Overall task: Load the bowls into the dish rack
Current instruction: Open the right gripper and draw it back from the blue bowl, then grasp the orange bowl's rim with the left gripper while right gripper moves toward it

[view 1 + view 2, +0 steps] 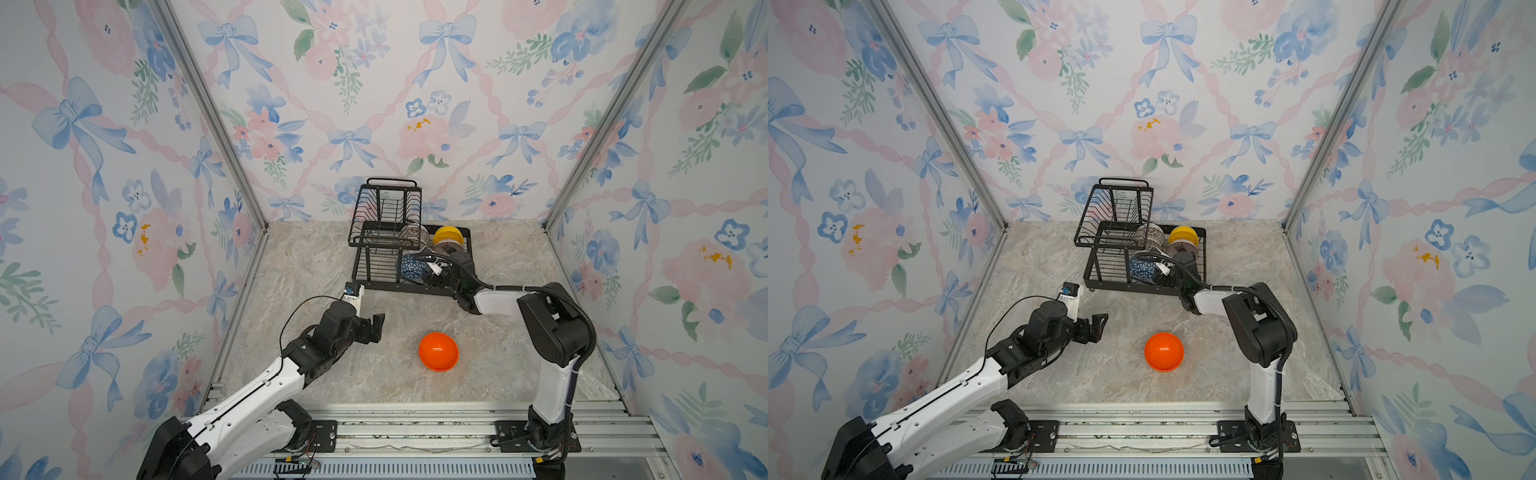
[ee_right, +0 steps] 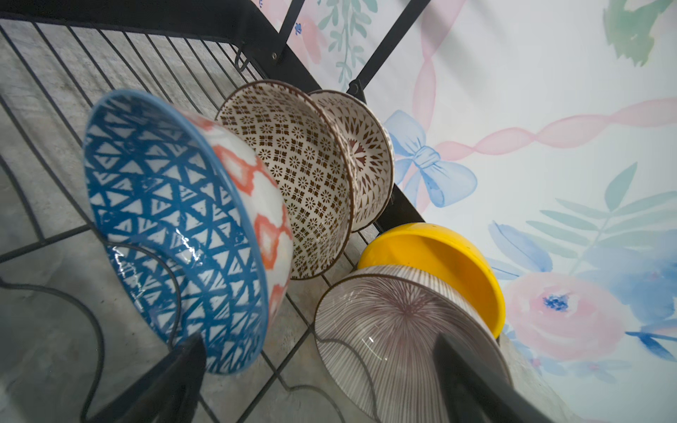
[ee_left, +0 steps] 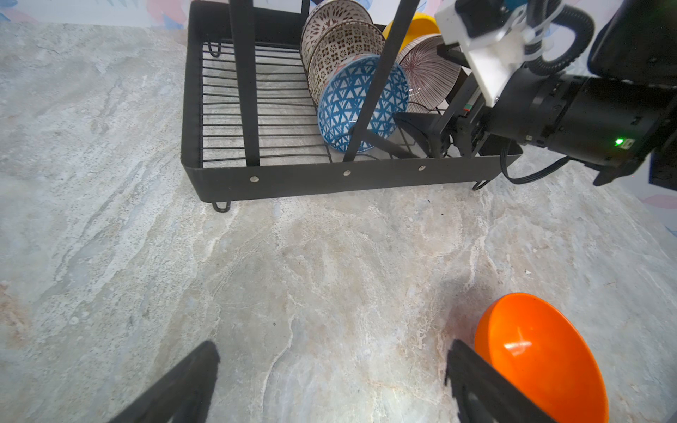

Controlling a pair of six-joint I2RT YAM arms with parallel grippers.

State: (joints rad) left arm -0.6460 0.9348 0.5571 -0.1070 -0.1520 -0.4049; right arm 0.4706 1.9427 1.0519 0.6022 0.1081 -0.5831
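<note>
The black wire dish rack (image 1: 415, 289) (image 1: 1129, 286) stands at the back of the table. On edge in its flat tray (image 3: 329, 179) stand a blue triangle bowl (image 1: 411, 266) (image 3: 340, 106) (image 2: 165, 219), two white patterned bowls (image 2: 304, 172) (image 2: 370, 154), a pinkish ribbed bowl (image 3: 428, 69) (image 2: 395, 329) and a yellow bowl (image 1: 446, 235) (image 2: 432, 252). My right gripper (image 1: 432, 270) (image 2: 318, 344) is open inside the tray, between the blue and ribbed bowls, holding nothing. An orange bowl (image 1: 438, 351) (image 1: 1164, 351) (image 3: 542, 351) lies on the table. My left gripper (image 1: 374, 328) (image 3: 333, 351) hovers open just left of it.
The rack's raised basket tier (image 1: 384, 216) overhangs the tray's left half, and its posts (image 3: 245, 91) stand in the tray. Flowered walls close in three sides. An aluminium rail (image 1: 415, 428) runs along the front edge.
</note>
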